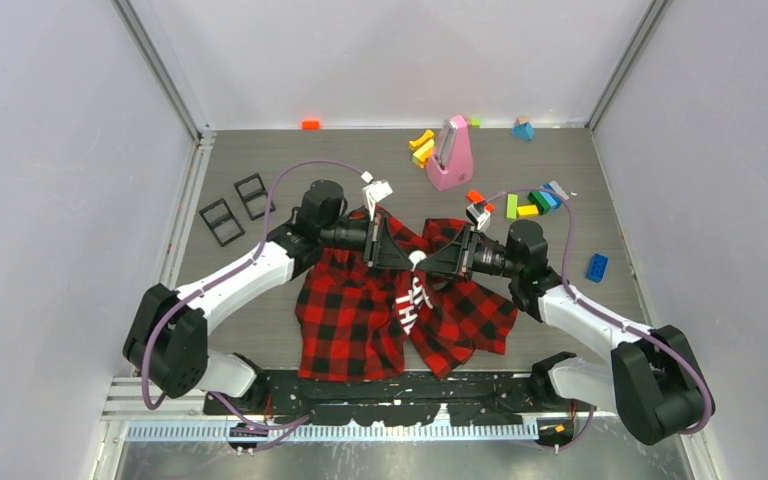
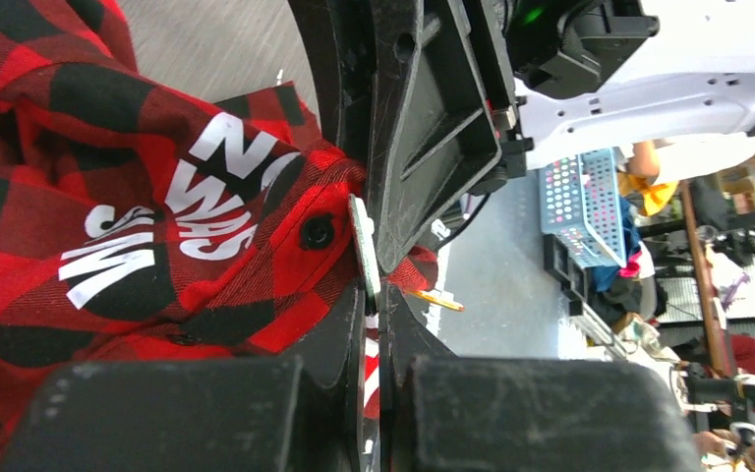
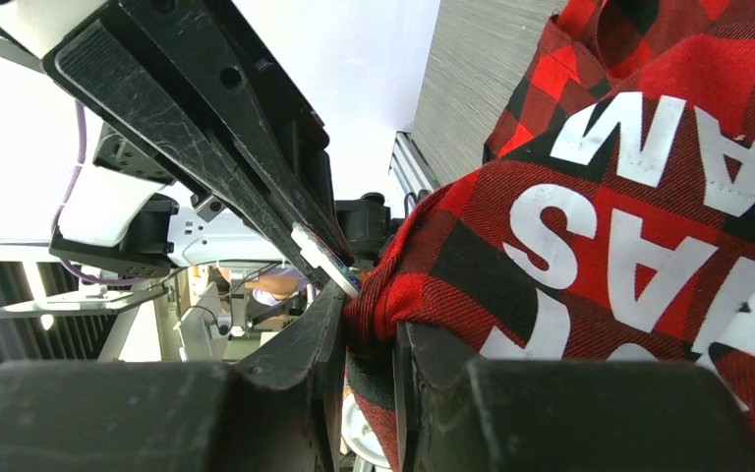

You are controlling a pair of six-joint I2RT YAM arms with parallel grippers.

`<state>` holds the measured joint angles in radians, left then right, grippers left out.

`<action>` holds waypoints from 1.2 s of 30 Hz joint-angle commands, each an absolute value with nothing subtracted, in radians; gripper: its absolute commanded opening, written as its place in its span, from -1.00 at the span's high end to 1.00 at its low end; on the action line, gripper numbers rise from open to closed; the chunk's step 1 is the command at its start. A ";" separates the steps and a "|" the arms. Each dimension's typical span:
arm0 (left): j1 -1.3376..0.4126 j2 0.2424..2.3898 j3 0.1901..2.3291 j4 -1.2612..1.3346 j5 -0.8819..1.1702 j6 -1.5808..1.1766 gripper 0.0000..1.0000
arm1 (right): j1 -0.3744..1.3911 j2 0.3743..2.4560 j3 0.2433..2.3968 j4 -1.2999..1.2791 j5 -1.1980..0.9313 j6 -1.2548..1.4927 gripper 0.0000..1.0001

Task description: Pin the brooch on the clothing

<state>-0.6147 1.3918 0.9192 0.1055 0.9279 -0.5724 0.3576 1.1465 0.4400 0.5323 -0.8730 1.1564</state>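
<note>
A large red-and-black buffalo-check flannel shirt (image 1: 360, 310) with white block lettering is seen crumpled on the grey wood-grain tabletop (image 1: 260, 160), near its front edge and between the two arms. The two claws are brought tip to tip above the upper middle of the shirt. The left gripper (image 1: 408, 255) is clenched on a small, flat, pale round brooch (image 1: 417, 258). In the left wrist view the brooch (image 2: 363, 246) is shown edge-on, rising from between the narrowly closed fingers of the left gripper (image 2: 372, 315), just beside a black button (image 2: 317, 232) on the shirt (image 2: 108, 197). The right gripper (image 1: 428, 262) is clamped on a raised fold of the shirt. In the right wrist view the red cloth (image 3: 649, 246) is pinched between the fingers of the right gripper (image 3: 369, 315), and the brooch (image 3: 322, 258) is held at the tip of the opposite claw, just beside that fold. Whether the pin has entered the cloth cannot be told. Behind the shirt a pink wedge-shaped plastic object (image 1: 450, 155) stands upright, with small coloured building blocks (image 1: 530, 205) scattered near it. A blue brick (image 1: 596, 267) lies well apart on the right, and two black rectangular frames (image 1: 235, 208) lie on the left.
</note>
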 commanded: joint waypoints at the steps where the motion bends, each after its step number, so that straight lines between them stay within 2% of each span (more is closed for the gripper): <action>1: -0.664 1.314 1.031 -0.195 1.063 -0.391 1.00 | 0.279 1.171 0.430 0.453 -0.607 1.110 0.92; 3: -0.663 1.327 1.039 -0.223 1.012 -0.386 1.00 | 0.279 1.154 0.444 0.434 -0.634 1.085 0.74; 4: -0.662 1.333 1.040 -0.228 0.998 -0.389 0.99 | 0.279 1.135 0.450 0.422 -0.648 1.061 0.56; 5: -0.661 1.338 1.043 -0.232 0.982 -0.392 0.90 | 0.279 1.122 0.463 0.381 -0.652 1.047 0.46; 6: -0.658 1.343 1.045 -0.240 0.968 -0.391 0.73 | 0.279 1.095 0.472 0.349 -0.654 1.009 0.26; 7: -0.655 1.344 1.047 -0.249 0.954 -0.390 0.54 | 0.279 1.078 0.495 0.276 -0.643 0.985 0.17; 8: -0.650 1.344 1.049 -0.256 0.940 -0.388 0.19 | 0.279 1.045 0.507 0.225 -0.632 0.929 0.01; 9: -0.643 1.342 1.050 -0.263 0.924 -0.383 -0.04 | 0.279 1.011 0.539 0.117 -0.599 0.900 -0.06; 12: -0.614 1.328 1.055 -0.276 0.866 -0.377 -0.56 | 0.277 0.954 0.623 -0.123 -0.485 0.750 -0.25; 14: -0.586 1.323 1.064 -0.285 0.814 -0.380 -0.80 | 0.272 0.938 0.696 -0.299 -0.357 0.685 -0.34; 17: -0.531 1.326 1.083 -0.300 0.685 -0.402 -0.93 | 0.255 0.967 0.796 -0.464 -0.193 0.634 -0.45; 22: -0.463 1.414 1.125 -0.334 0.352 -0.467 -0.99 | 0.181 1.091 0.869 -0.502 -0.139 0.619 -0.51; 27: -0.402 1.564 1.164 -0.239 0.280 -0.521 -0.99 | 0.139 1.257 0.898 -0.445 -0.153 0.598 -0.51; 36: -0.397 1.861 1.428 -0.322 0.100 -0.393 -0.99 | 0.108 1.507 0.895 -0.261 -0.251 0.630 -0.51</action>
